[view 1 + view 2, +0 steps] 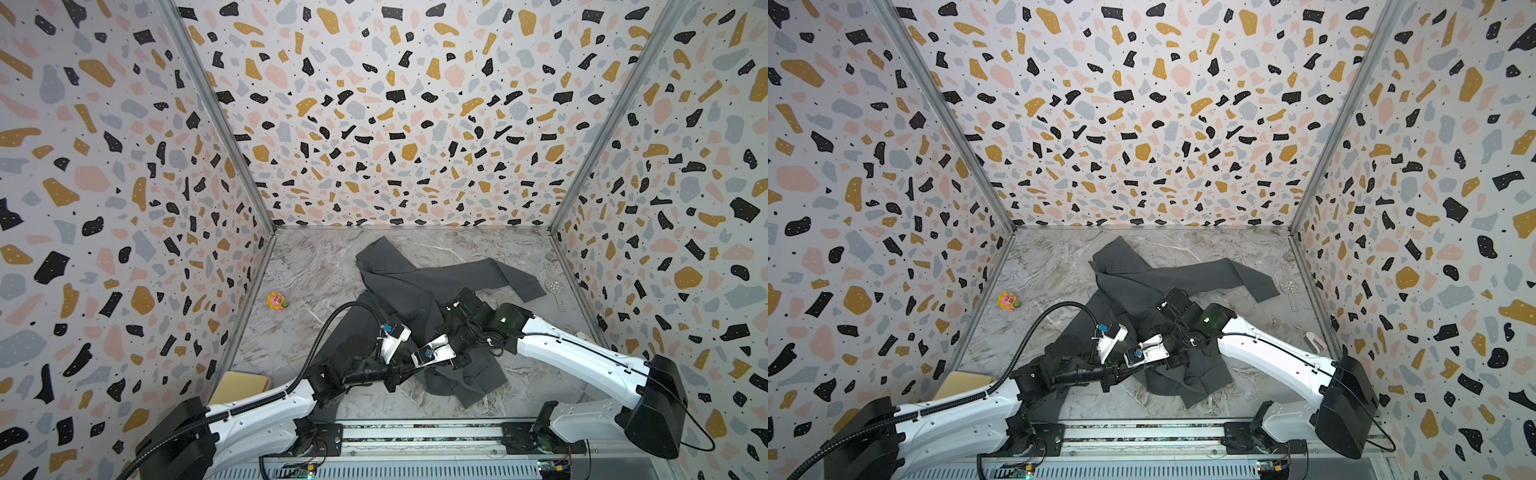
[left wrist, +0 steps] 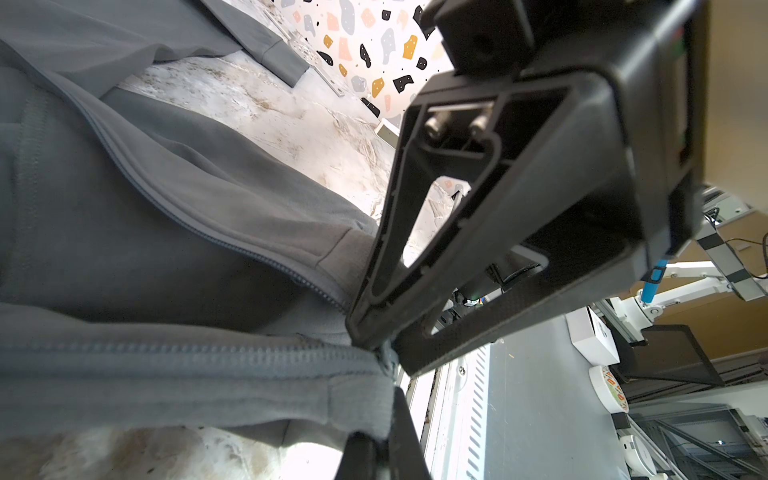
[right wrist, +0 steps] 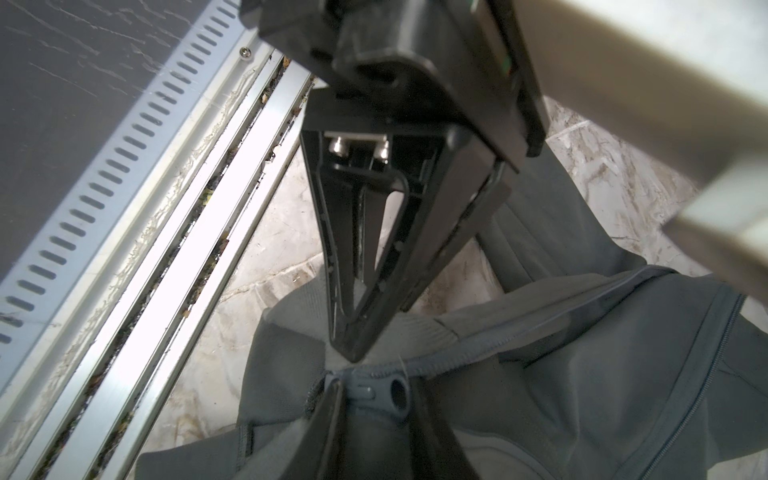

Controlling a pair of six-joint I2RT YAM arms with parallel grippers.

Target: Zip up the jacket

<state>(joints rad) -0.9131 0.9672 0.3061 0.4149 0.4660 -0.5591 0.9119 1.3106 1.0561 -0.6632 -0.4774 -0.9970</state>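
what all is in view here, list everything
jacket: one, dark grey, spread mid table
zipper slider: one, grey, low on the jacket's front near the hem
toy: one, pink and yellow, left by the wall
board: one, tan, near left corner
clear perforated piece: one, see-through, right by the wall
table: one, grey marble
walls: three, terrazzo print
left tool: one, black, shut on the jacket's hem
right tool: one, black, at the zipper slider

Robotics lab test cell: terrazzo-print walls (image 1: 374,104) box in a marble-look tabletop (image 1: 316,266); left arm (image 1: 257,411) and right arm (image 1: 582,353) stand on an aluminium rail (image 1: 415,434).
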